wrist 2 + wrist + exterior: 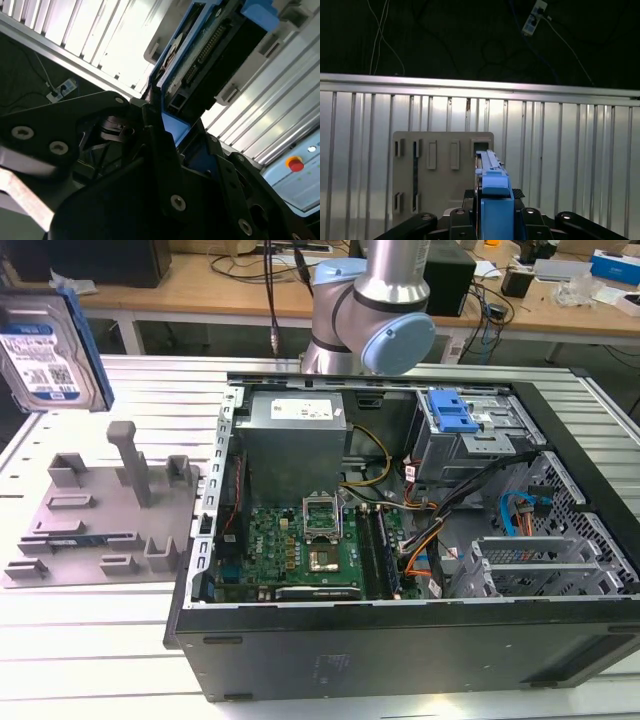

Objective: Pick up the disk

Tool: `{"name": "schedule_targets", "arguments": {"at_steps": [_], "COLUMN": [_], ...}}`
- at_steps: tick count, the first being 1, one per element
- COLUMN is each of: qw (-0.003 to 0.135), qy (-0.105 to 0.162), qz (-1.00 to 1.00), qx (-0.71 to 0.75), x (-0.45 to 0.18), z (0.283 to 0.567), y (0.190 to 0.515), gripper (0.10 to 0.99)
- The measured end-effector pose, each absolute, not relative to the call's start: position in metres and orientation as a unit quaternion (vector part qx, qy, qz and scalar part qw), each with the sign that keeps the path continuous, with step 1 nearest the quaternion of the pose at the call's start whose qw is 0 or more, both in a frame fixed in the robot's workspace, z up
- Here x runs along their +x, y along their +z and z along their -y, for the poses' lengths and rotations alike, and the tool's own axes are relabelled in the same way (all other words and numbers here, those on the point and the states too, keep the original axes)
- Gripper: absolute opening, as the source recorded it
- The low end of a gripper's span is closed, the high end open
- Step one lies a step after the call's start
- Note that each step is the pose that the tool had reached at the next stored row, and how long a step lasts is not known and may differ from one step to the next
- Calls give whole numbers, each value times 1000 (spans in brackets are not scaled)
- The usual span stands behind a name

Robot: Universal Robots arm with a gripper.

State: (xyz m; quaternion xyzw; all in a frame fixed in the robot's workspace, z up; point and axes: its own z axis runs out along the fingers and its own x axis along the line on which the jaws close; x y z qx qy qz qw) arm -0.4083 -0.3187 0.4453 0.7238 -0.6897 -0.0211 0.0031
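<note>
The disk [45, 352] hangs in the air at the exterior view's upper left. It stands upright with its blue-and-white label facing the camera, above the far end of the grey fixture tray [100, 525]. In the first wrist view the disk [490, 185] is seen edge-on with its blue rail uppermost, and my gripper [492, 222] is shut on it with a dark finger on each side. The second wrist view shows the disk's circuit-board side [210, 55] reaching out from the gripper [175, 145]. The fixture tray [440, 170] lies on the table beyond the disk.
An open black computer case [400, 640] takes up the exterior view's centre and right, with a blue drive-bay bracket [455, 415] inside. The arm [375, 310] rises behind it. The ribbed metal table [90, 640] carries everything. A red button [295, 163] is nearby.
</note>
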Motion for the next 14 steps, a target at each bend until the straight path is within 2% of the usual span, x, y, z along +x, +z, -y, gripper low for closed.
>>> {"name": "schedule_targets", "arguments": {"at_steps": [8,14], "qw": [2,2], "qy": [-22,-22], "qz": [690,690], "qx": [724,724], "x": [-408,-408], "z": [321,321], "y": [490,492], "gripper": [369,369]}}
